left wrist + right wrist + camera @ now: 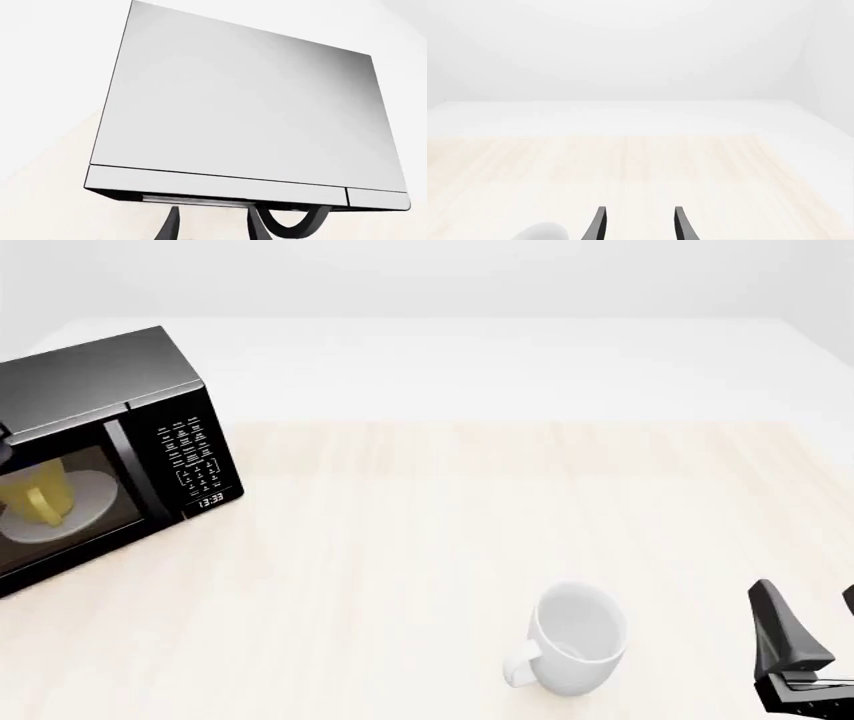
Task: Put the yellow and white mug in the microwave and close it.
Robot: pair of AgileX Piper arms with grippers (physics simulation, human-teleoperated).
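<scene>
So the microwave [100, 455] sits at the far left of the table [441, 530] in the front view, black box, keypad panel and lit clock display on its right side. The yellow and white mug [36, 495] is inside it, upright on the white turntable plate [80, 502], seen through the door glass; I can't tell for sure whether the door is fully shut.

My left gripper [210, 225] shows best in the left wrist view: two dark fingers parted with a gap between them, nothing held, pointed at the microwave's top panel, which fills most of that view. A dark curved handle shape sits just past the finger tips.

My right gripper [639, 225] is low at the right front of the table, fingers spread apart and empty, over bare wood. The all-white mug [577, 638] stands upright near it, to its left, handle toward the camera-left side, not touched.
</scene>
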